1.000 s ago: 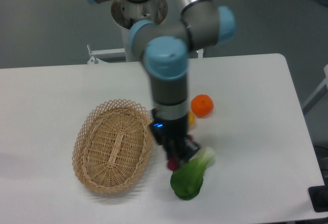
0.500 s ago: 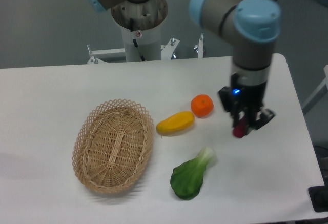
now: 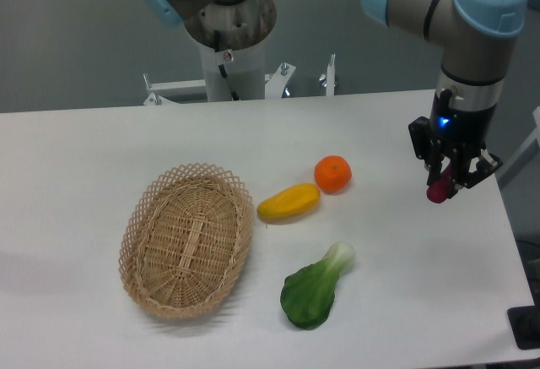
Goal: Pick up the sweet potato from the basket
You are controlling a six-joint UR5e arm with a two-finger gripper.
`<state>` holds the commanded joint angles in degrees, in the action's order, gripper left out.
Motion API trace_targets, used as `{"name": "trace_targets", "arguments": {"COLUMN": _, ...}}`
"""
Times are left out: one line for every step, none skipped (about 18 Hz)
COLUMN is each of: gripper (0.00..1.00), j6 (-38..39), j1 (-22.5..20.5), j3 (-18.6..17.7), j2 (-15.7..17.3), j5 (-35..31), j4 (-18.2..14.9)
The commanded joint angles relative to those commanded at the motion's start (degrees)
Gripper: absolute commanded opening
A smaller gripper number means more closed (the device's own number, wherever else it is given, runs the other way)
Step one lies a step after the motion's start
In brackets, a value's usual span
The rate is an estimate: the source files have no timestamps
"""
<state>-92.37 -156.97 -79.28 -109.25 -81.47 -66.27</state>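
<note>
My gripper [image 3: 447,185] hangs over the right part of the table and is shut on the sweet potato [image 3: 439,190], a small magenta-red tuber whose end pokes out below the fingers. It is held above the table surface. The basket [image 3: 187,238], an oval tan wicker one with a looped rim, sits at the left with nothing in it, far from the gripper.
A yellow-orange mango-like fruit [image 3: 288,203] and a round orange [image 3: 332,174] lie mid-table right of the basket. A green leafy vegetable with a white stem [image 3: 315,288] lies near the front. The table's right edge [image 3: 498,208] is close to the gripper.
The arm has swung from beside the basket, near the green vegetable, far to the right and up, carrying the sweet potato with it. The yellow fruit is now uncovered.
</note>
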Motion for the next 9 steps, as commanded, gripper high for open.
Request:
{"name": "trace_targets", "arguments": {"gripper": 0.22, "j6": 0.0, "j1": -0.2, "j3": 0.0, "j2": 0.0, "j5": 0.1, "j4": 0.0}}
{"name": "trace_targets", "arguments": {"gripper": 0.22, "j6": 0.0, "j1": -0.4, "j3": 0.0, "j2": 0.1, "j5": 0.2, "j4": 0.0}}
{"name": "trace_targets", "arguments": {"gripper": 0.22, "j6": 0.0, "j1": -0.7, "j3": 0.0, "j2": 0.1, "j5": 0.4, "j4": 0.0}}
{"name": "trace_targets", "arguments": {"gripper": 0.22, "j6": 0.0, "j1": -0.7, "j3": -0.1, "j2": 0.1, "j5": 0.5, "j4": 0.0}}
{"name": "trace_targets", "arguments": {"gripper": 0.22, "j6": 0.0, "j1": -0.7, "j3": -0.3, "j2": 0.1, "j5": 0.6, "j4": 0.0}}
{"name": "trace_targets", "arguments": {"gripper": 0.22, "j6": 0.0, "j1": -0.7, "j3": -0.4, "j2": 0.2, "j5": 0.6, "j4": 0.0}}
{"name": "trace_targets", "arguments": {"gripper": 0.22, "j6": 0.0, "j1": -0.7, "j3": -0.4, "j2": 0.2, "j5": 0.6, "j4": 0.1}}
{"name": "trace_targets", "arguments": {"gripper": 0.22, "j6": 0.0, "j1": -0.7, "j3": -0.4, "j2": 0.2, "j5": 0.6, "j4": 0.1}}
{"name": "trace_targets", "arguments": {"gripper": 0.22, "j6": 0.0, "j1": -0.7, "j3": -0.4, "j2": 0.2, "j5": 0.6, "j4": 0.1}}
